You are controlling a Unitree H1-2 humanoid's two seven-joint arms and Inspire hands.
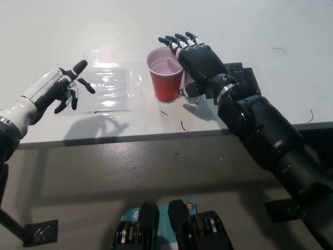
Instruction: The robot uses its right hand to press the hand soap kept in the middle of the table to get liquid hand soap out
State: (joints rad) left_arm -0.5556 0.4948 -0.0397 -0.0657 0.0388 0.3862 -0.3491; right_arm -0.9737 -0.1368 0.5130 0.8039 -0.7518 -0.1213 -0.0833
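A red plastic cup stands upright near the middle of the white table. My black right hand is down near the table, just right of the cup, open, fingers spread toward the far side. Beside that hand a small clear object, possibly the soap container, is mostly hidden. My white left hand rests open at the left, above the table's front edge, holding nothing.
A clear plastic sheet lies flat on the table left of the cup. A black block sits behind my right wrist. The table's front edge runs across the picture; grey floor lies below it.
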